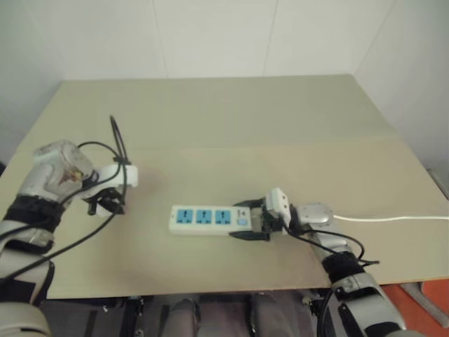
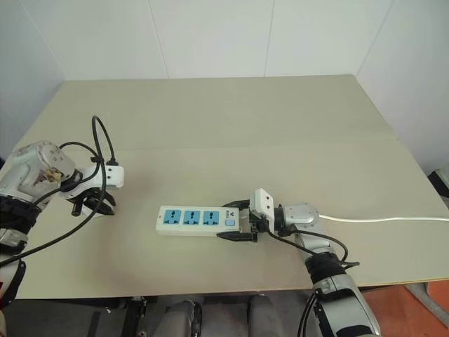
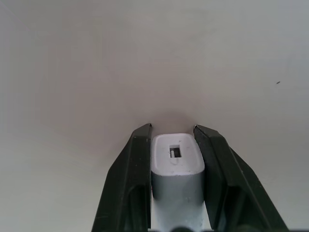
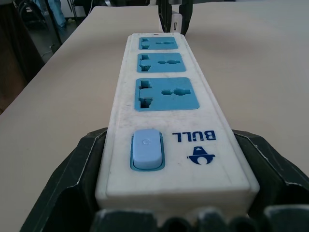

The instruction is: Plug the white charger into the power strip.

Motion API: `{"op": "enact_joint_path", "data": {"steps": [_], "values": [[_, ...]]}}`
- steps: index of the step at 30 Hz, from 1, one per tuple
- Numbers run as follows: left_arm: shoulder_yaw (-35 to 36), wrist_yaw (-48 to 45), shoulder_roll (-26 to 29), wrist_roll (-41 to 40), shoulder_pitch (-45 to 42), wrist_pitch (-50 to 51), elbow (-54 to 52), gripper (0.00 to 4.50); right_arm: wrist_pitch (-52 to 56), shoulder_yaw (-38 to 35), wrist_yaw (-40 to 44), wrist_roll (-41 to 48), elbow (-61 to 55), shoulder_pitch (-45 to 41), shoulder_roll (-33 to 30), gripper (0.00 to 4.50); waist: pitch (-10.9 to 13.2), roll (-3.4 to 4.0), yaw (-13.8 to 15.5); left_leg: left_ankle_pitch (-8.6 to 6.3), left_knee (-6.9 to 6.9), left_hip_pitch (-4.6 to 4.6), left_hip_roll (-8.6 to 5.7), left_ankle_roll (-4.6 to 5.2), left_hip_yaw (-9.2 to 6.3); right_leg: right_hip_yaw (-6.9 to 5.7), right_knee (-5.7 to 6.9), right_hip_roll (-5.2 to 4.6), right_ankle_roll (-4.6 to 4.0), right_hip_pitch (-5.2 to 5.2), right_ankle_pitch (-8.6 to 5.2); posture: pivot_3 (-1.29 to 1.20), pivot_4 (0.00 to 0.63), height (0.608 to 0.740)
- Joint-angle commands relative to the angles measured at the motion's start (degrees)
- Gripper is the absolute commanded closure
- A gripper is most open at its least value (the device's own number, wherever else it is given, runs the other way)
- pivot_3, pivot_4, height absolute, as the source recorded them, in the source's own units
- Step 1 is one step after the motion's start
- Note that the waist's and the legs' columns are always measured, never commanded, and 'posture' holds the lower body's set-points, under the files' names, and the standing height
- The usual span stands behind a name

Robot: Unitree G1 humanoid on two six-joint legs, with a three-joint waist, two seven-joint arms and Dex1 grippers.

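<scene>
The power strip [image 2: 200,220] lies flat on the tan table [image 2: 231,119], near the front edge and about at centre, its three blue socket faces upward; the switch end points right, and the thin white cord [image 2: 382,219] runs off toward the table's right edge. The right gripper [image 2: 237,221] is clamped on that switch end, one black finger against each long side, as the right wrist view confirms; the strip is held steady on the table rather than lifted.

The white charger [image 3: 177,166] stands on the table at the left side, well apart from the strip's left end; the left gripper [image 2: 95,203] points steeply down over it, and both fingers [image 3: 136,169] press its flanks, so the grasp is closed on the charger. Its upper face shows a small rectangular port; the prongs are not visible, presumably underneath.

Judgement: the pick-up step is just completed, with the charger gripped but not yet raised; the strip is already secured. The next move calls for lifting the charger clear, carrying it right toward the strip, and bringing it over one of the socket faces, the leftmost being closest; the prongs must then be squared to the slots before pressing straight down, while the right gripper resists the push. Risk: the charger tilting or slipping between the fingers; prong orientation cannot be verified here.
</scene>
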Motion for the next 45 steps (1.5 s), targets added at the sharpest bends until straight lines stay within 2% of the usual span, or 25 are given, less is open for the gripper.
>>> {"op": "enact_joint_path", "data": {"steps": [1,5,9,17,22,30,45], "values": [[3.93,0.08,-2.03,-4.03,-3.77,0.57,-4.51,3.47,-0.60,-1.00,-0.12,1.20,-2.26,0.15,-0.30,1.09,0.00,-0.01,0.49,0.00,0.04,-0.04,0.00,0.00,-0.02,-0.01,0.00,0.01,0.00,-0.01,0.00,0.00,0.150,0.740],[8.04,-0.38,-6.17,-10.99,-6.18,3.59,-9.32,3.47,-0.75,-0.73,-0.23,1.01,-2.35,0.30,-0.38,1.09,0.01,-0.02,0.65,0.00,0.12,-0.11,0.00,0.00,-0.04,-0.02,0.00,0.00,0.00,-0.02,0.00,0.00,0.150,0.740],[13.33,0.83,-12.86,-20.99,-6.37,9.92,-13.65,3.47,-1.70,-0.20,-0.65,0.25,-1.21,-0.14,0.48,1.09,0.01,-0.02,0.41,0.00,0.16,-0.10,0.01,0.00,-0.03,-0.01,0.01,0.01,0.00,-0.01,0.00,0.00,0.150,0.740],[23.08,8.12,-26.55,-38.34,1.09,9.37,-20.69,3.47,-3.11,0.08,-1.13,-0.69,0.52,-1.02,1.99,1.09,0.00,-0.02,-0.34,0.00,0.44,-0.10,0.01,0.00,0.00,0.09,0.05,0.01,0.00,0.01,0.00,0.00,0.150,0.740],[23.08,13.68,-32.47,-42.42,6.69,10.26,-24.57,3.47,-3.62,-0.13,-1.19,-1.08,1.25,-1.28,2.12,1.09,0.00,-0.03,-0.46,0.00,0.54,-0.10,0.01,0.00,0.01,0.17,0.08,0.02,0.00,0.02,0.01,0.00,0.150,0.740],[21.45,12.39,-34.14,-45.78,13.64,6.90,-26.50,3.47,-3.33,0.06,-1.31,-1.27,0.92,-1.07,2.10,1.09,0.00,-0.03,-0.43,0.00,0.53,-0.05,-0.01,0.00,0.06,0.26,0.10,0.02,0.00,0.03,0.01,0.00,0.150,0.740],[20.31,9.56,-33.51,-45.30,17.03,-0.23,-21.41,3.47,-3.26,0.21,-2.19,-1.47,0.45,-0.74,2.52,1.09,0.00,-0.03,-0.47,0.00,0.51,0.00,-0.01,0.00,0.08,0.31,0.07,0.03,0.00,0.06,0.01,0.00,0.150,0.740]]}}
